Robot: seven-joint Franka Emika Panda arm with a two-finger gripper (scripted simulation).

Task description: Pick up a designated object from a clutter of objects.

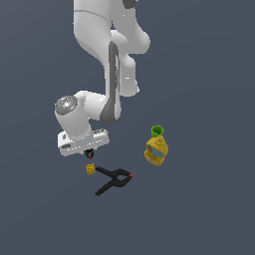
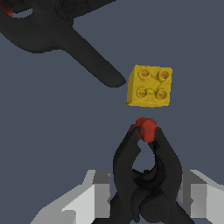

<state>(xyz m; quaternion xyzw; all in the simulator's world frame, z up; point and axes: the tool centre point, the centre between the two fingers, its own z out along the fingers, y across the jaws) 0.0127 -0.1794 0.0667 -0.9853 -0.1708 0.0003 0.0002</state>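
Observation:
The designated object, a tiny black spring clamp (image 2: 146, 175) with a red tip (image 2: 146, 128), sits between my grey fingers (image 2: 98, 192) in the wrist view, and both fingers press against its sides. In the exterior view my gripper (image 1: 89, 152) hangs low over the floor with the small clamp (image 1: 89, 154) just showing beneath the hand. The rest of the clutter of objects lies around it. A small yellow block (image 2: 150, 86) sits just beyond the clamp's red tip. The larger black clamp (image 1: 114, 180) lies past the block.
A yellow bottle (image 1: 156, 151) stands toward the exterior view's right, with a green cup (image 1: 157, 131) right behind it. The larger clamp's long handle (image 2: 92, 61) reaches close to the yellow block (image 1: 90, 169). The floor is plain dark grey.

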